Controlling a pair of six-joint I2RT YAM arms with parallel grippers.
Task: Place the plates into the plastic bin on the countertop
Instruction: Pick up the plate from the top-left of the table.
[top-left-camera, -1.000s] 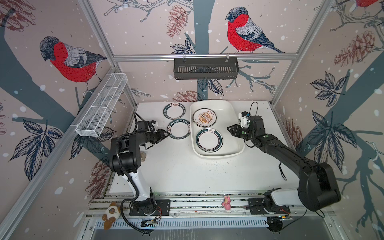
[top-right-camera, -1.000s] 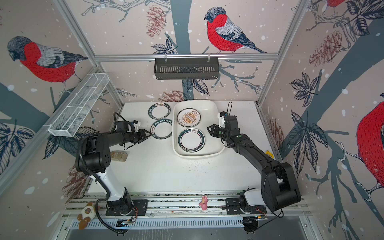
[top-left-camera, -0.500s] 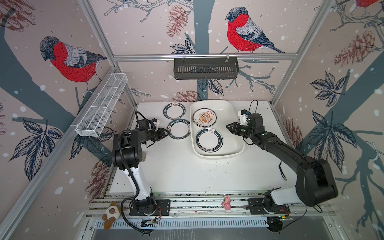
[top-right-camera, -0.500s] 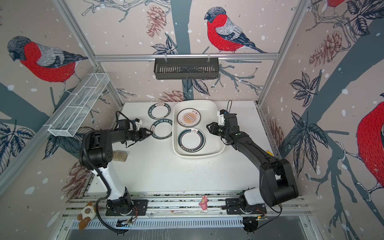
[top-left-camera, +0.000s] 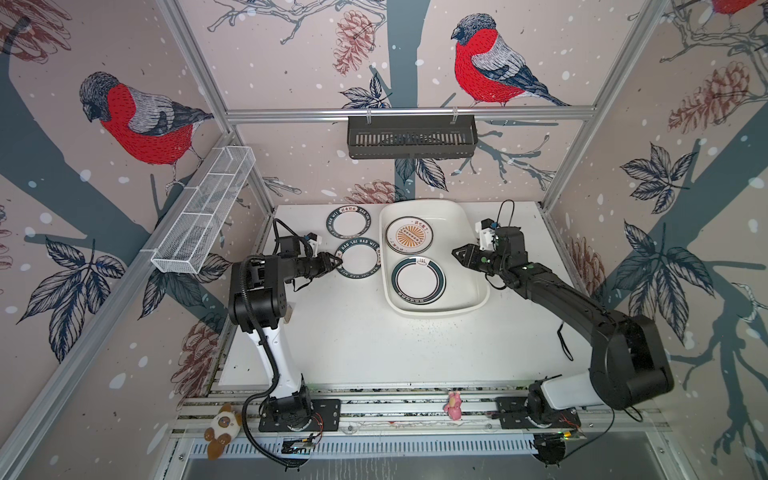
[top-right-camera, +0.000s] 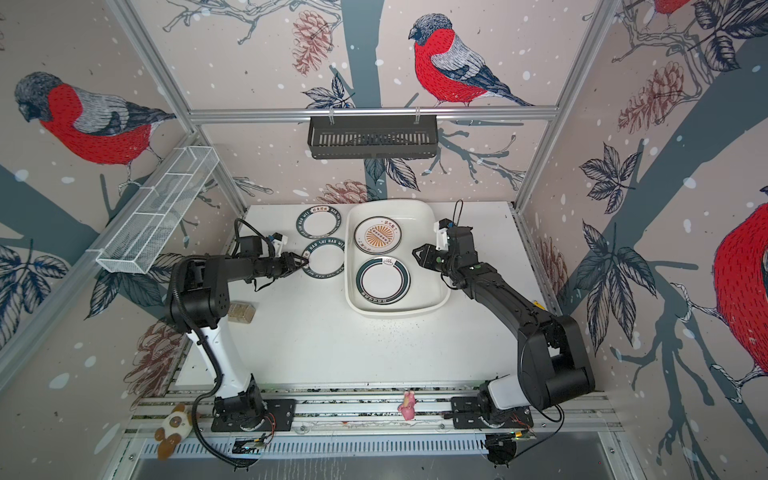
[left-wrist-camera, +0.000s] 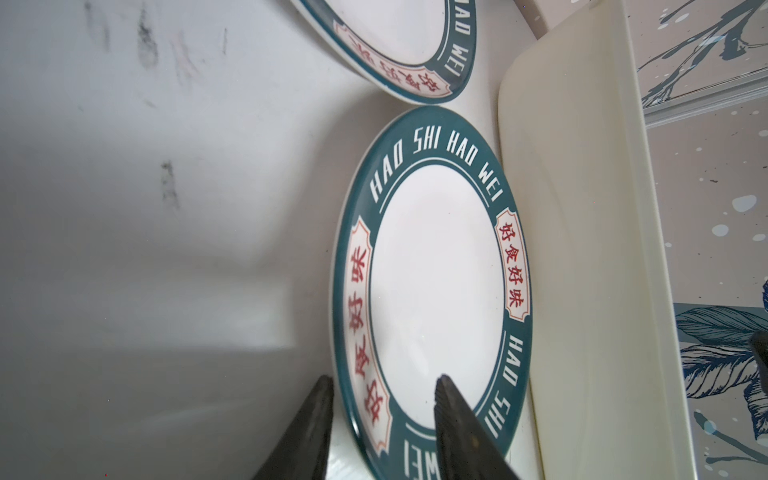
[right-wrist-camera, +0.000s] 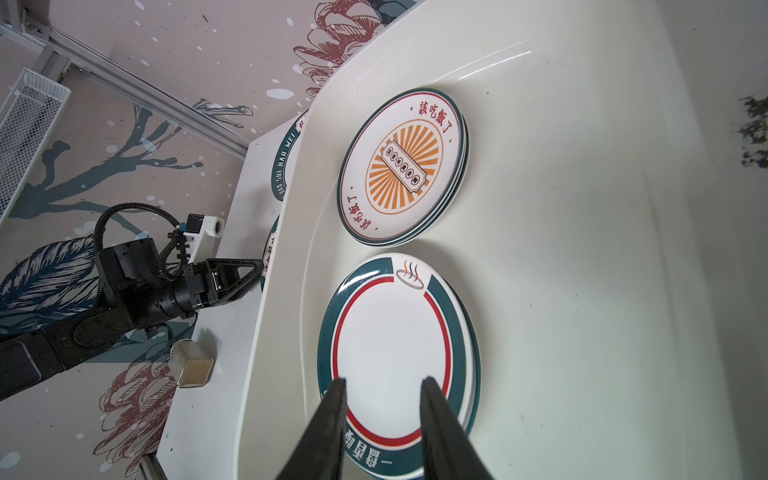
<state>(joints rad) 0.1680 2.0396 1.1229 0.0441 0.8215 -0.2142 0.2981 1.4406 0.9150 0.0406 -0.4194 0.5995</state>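
Your left tool (left-wrist-camera: 380, 380) stands apart, straddling the left rim of the nearer round green-rimmed, white-lettered plate (left-wrist-camera: 436, 291), lying flat on the white speckled worktop (top-left-camera: 374, 340) just left of the large white plastic bin (top-left-camera: 457, 220). Get one finger fully under the rim before clamping, then lift level. Your right tool (right-wrist-camera: 382, 384), also apart and empty, hovers over the bin.
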